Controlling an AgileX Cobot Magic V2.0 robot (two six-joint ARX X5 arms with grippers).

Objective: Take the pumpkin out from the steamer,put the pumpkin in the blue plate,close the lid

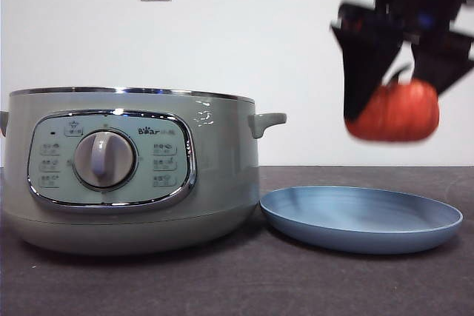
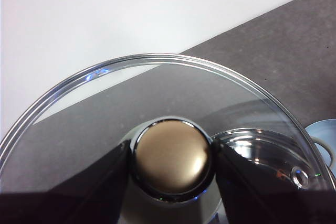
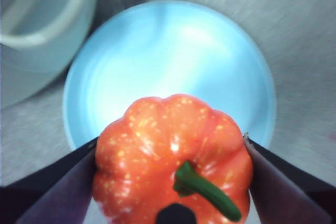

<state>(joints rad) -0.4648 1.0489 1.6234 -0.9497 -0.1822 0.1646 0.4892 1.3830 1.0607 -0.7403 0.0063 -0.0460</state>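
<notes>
Right gripper [image 1: 396, 101] pinching pumpkin [image 1: 392, 112], held in air above blue plate [image 1: 361, 217]. Plate on table at 3 o'clock of steamer [image 1: 129, 168], just beside. Steamer uncovered. Left gripper [image 2: 172, 161] clamped on lid [image 2: 157, 129] knob, lid lifted.

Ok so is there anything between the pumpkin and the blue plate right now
Nothing visible. The right gripper holds the pumpkin in the air above the blue plate, whose surface shows bare. The steamer stands beside the plate, and the left gripper holds the lid elsewhere.
</notes>
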